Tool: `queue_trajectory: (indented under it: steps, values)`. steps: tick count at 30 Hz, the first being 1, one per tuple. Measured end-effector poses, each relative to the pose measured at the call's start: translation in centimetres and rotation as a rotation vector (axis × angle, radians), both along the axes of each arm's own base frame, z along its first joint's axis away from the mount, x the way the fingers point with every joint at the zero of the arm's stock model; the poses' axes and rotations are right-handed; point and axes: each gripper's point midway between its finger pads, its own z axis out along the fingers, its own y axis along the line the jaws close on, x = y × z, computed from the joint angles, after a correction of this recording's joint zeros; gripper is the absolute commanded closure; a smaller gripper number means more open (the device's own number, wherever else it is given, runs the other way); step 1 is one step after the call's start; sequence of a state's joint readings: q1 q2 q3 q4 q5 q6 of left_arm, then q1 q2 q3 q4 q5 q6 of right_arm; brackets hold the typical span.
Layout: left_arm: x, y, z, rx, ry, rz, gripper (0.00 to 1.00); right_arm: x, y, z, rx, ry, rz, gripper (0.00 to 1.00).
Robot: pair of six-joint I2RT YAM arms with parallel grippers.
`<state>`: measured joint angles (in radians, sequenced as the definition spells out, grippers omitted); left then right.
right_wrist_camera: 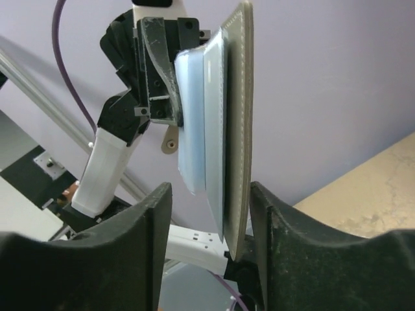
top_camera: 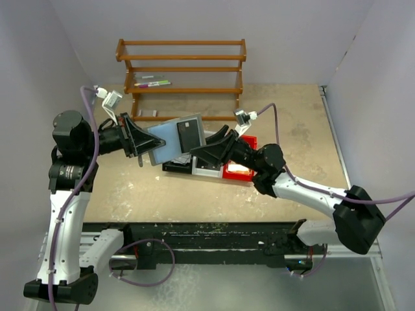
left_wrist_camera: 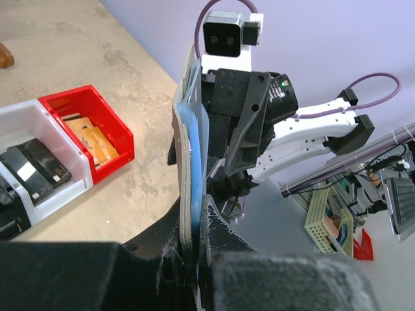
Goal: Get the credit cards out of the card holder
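left tool pinched the flat grey-blue card holder at its 9 o'clock edge; right tool straddled the stitched 5 o'clock edge, jaws apart.

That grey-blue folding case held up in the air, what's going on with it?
Two robot arms are working on the card holder together. The left gripper is clamped on one edge, holding it open in the air above a row of bins on the table. A dark card shows in one inner panel. The right gripper has its fingers either side of the opposite side, open and not yet pinching anything, so no card is being pulled out right now.
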<state>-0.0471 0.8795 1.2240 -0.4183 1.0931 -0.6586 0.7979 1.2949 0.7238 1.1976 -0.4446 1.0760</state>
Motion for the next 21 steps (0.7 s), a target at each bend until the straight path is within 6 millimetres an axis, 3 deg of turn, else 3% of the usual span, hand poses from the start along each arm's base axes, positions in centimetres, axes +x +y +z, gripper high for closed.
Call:
queue_trajectory:
  steps: [2, 5, 8, 10, 11, 14, 17, 21]
  values:
    - [-0.1, 0.0, -0.2, 0.002, 0.001, -0.007, 0.83, -0.2, 0.1, 0.1, 0.01, -0.001, 0.016, 0.67]
    - [-0.1, 0.0, -1.1, 0.024, -0.001, -0.014, 0.72, -1.0, 0.3, 0.3, -0.008, -0.018, 0.064, 1.0]
    - [0.1, 0.1, -2.7, 0.067, 0.006, -0.027, 0.62, -1.7, 0.7, 0.9, -0.059, -0.059, 0.122, 1.0]
    - [0.1, 0.2, -3.7, 0.094, 0.017, -0.043, 0.47, -1.7, 0.9, 1.0, -0.113, -0.076, 0.147, 1.0]
    - [0.1, 0.2, -4.2, 0.106, 0.019, -0.051, 0.36, -1.6, 0.9, 0.9, -0.147, -0.084, 0.157, 1.0]
    - [0.1, 0.4, -5.3, 0.142, 0.025, -0.067, 0.21, -1.4, 0.8, 0.7, -0.257, -0.11, 0.178, 1.0]
    - [-0.6, 0.6, -5.2, 0.185, -0.034, -0.084, 0.14, -0.5, 0.6, 1.3, -0.392, -0.141, 0.162, 1.0]
    - [-1.6, 1.1, -3.7, 0.26, -0.198, -0.096, 0.13, -0.2, -0.1, 2.2, -0.538, -0.233, 0.16, 1.0]
